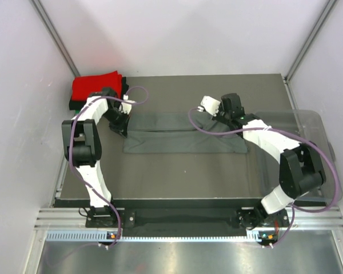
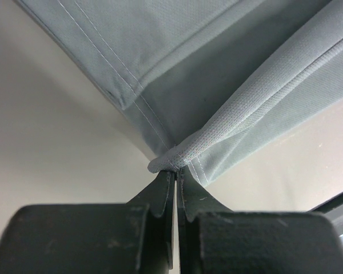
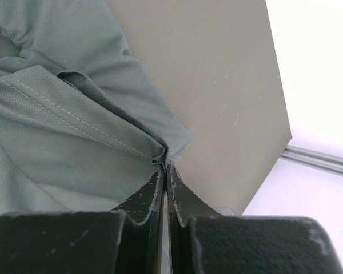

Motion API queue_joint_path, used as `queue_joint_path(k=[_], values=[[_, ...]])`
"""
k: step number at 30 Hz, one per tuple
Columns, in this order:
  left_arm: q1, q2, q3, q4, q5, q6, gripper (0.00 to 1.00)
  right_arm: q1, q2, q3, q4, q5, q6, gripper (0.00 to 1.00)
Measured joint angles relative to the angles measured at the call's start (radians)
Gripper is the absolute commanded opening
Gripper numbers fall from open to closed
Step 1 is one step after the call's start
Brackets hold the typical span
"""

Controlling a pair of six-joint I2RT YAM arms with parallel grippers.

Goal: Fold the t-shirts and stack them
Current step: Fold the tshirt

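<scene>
A dark grey t-shirt (image 1: 183, 138) lies as a long folded band across the middle of the table. My left gripper (image 1: 121, 127) is shut on its left end; in the left wrist view the jaws (image 2: 175, 170) pinch a rolled hem of the grey cloth (image 2: 228, 68). My right gripper (image 1: 227, 119) is shut on the shirt's right end, where the jaws (image 3: 166, 165) nip a fold of the cloth (image 3: 63, 131). A folded red t-shirt (image 1: 96, 85) tops a stack at the back left, with a dark one (image 1: 74, 105) showing under it.
A clear plastic bin (image 1: 308, 142) stands at the table's right side, partly under my right arm. White walls close in the table (image 1: 183, 177) on the left, back and right. The table's right edge (image 3: 274, 148) shows in the right wrist view.
</scene>
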Motion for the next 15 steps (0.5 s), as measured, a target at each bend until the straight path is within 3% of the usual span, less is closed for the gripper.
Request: queue_joint_path(k=[7,8,9,10,12,13,15], values=[[0.0,0.019,0.021,0.019,-0.007,-0.024,0.02,-0.014,0.074,0.022,0.043,-0.001,0.013,0.01],[0.0,0.02,0.024,0.023,-0.007,-0.029,0.04,-0.017,0.085,0.029,0.049,0.003,0.019,0.05],[0.0,0.021,0.027,0.025,-0.007,-0.033,0.07,-0.019,0.095,0.034,0.058,0.008,0.027,0.19],[0.0,0.023,0.032,0.028,-0.007,-0.039,0.15,-0.02,0.1,0.038,0.063,0.014,0.035,0.26],[0.0,0.023,0.038,0.035,-0.015,-0.05,0.23,-0.021,0.103,0.038,0.094,0.04,0.061,0.3],[0.0,0.023,0.038,0.042,-0.023,-0.056,0.39,-0.021,0.101,0.038,0.106,0.048,0.068,0.3],[-0.001,0.021,0.037,0.057,-0.043,-0.067,0.45,-0.021,0.092,0.038,0.126,0.062,0.088,0.32]])
